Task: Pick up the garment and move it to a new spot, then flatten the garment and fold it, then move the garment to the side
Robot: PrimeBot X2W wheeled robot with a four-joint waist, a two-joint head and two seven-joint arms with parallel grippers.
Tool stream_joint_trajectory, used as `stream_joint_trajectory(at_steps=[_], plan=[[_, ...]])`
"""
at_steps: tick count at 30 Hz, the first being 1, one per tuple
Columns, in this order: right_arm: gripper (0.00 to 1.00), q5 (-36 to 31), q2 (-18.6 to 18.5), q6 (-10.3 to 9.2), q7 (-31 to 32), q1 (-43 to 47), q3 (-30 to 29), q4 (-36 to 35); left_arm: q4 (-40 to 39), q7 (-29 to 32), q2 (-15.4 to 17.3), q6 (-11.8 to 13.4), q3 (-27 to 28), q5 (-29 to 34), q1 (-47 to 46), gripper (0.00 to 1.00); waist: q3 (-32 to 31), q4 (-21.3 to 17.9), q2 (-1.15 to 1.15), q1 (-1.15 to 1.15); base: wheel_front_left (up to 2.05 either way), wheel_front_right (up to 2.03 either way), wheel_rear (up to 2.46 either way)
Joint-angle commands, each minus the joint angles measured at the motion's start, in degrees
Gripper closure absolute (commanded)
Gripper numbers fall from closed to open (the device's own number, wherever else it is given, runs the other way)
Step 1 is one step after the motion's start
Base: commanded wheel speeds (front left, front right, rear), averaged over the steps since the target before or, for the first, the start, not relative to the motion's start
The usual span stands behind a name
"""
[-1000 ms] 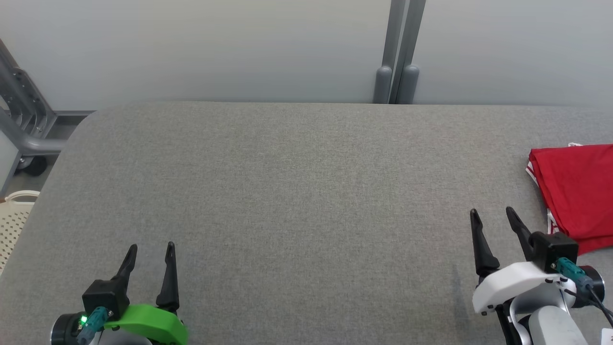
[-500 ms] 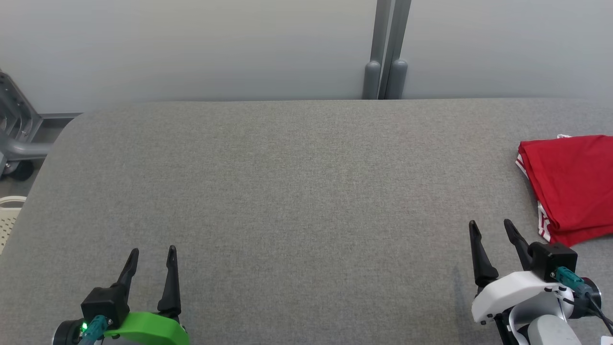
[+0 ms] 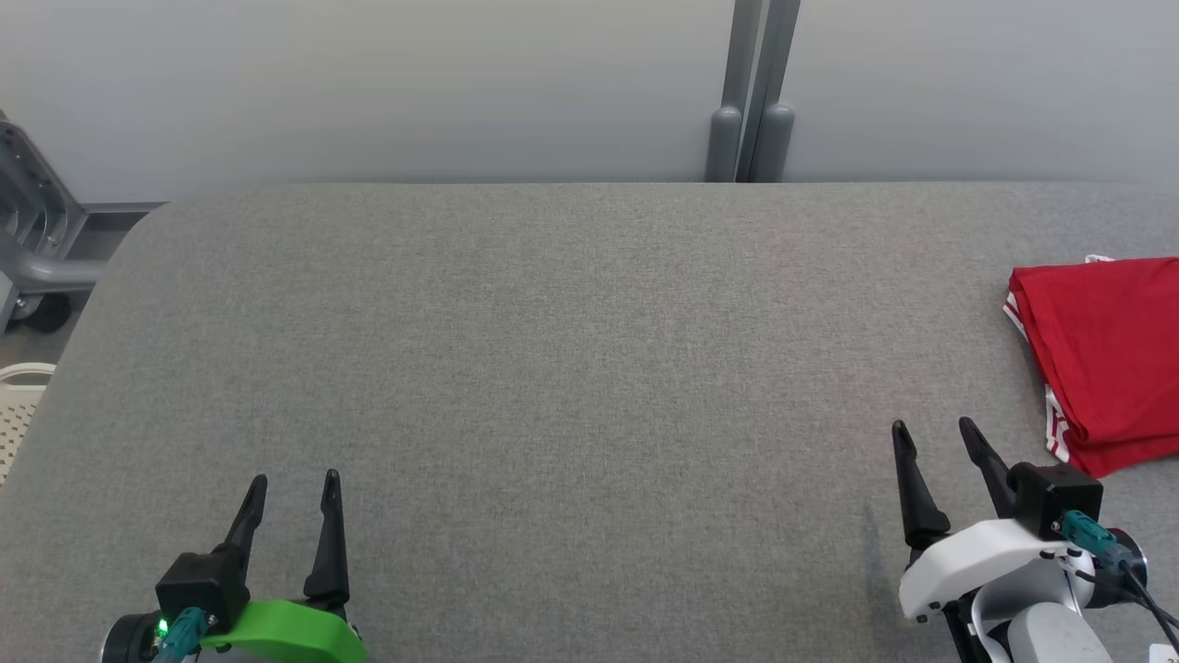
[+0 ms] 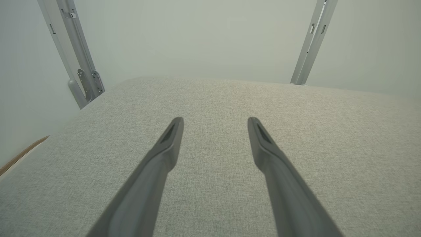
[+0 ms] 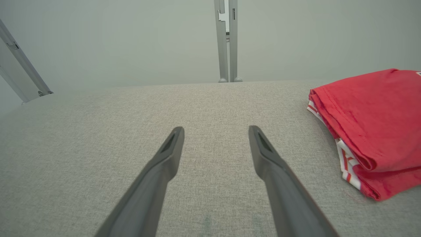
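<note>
- The red garment point(image 3: 1105, 359) lies folded on the right side of the grey desk point(image 3: 553, 368). The edge of the head view cuts part of it off. White and red stripes peek out along its left edge.
- The right gripper point(image 3: 932, 425) is near the garment, just to its left, and does not touch it. Its two fingers point(image 5: 158, 184) are spread apart and hold nothing.
- The left gripper point(image 3: 296, 477) is well apart from the garment, over the left side of the desk. Its fingers are spread apart too, with nothing between them.
- Behind the desk are a pale wall point(image 3: 368, 83) and two grey posts point(image 3: 751, 138).
- A white basket point(image 3: 18, 414) with holes sits beside the desk's left edge.
</note>
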Motion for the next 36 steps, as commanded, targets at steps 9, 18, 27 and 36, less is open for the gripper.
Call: stream_joint_trajectory(at_steps=[9, 18, 27, 36], plan=[[0.00, 0.4, -0.1, -0.10, 0.3, -0.1, 0.3, -0.4, 0.3, -0.2, -0.5, -1.1, 1.0, 1.0, -0.2, 0.00, 0.9, -0.2, 0.00, 0.00, 0.00, 0.00, 0.00], [1.00, 0.6, 0.5, 0.01, 0.8, 1.0, 0.2, 2.0, 2.8, 0.6, -1.4, -1.1, 1.1, 0.3, 0.5, 1.00, 1.1, -0.3, 0.00, 0.00, 0.00, 0.00, 0.00], [1.00, 9.9, 0.4, 0.00, 3.1, 0.9, -1.4, 1.2, 2.9, 2.9, -1.8, -1.5, 1.5, -8.3, -1.0, 1.00, 1.0, -0.6, 0.00, 0.00, 0.00, 0.00, 0.00], [1.00, 20.5, 0.3, 0.00, 4.9, 1.5, -2.4, -0.5, 2.7, 5.2, -2.2, -1.9, 1.7, -18.1, -2.5, 1.00, 0.9, -1.0, 0.00, 0.00, 0.00, 0.00, 0.00]])
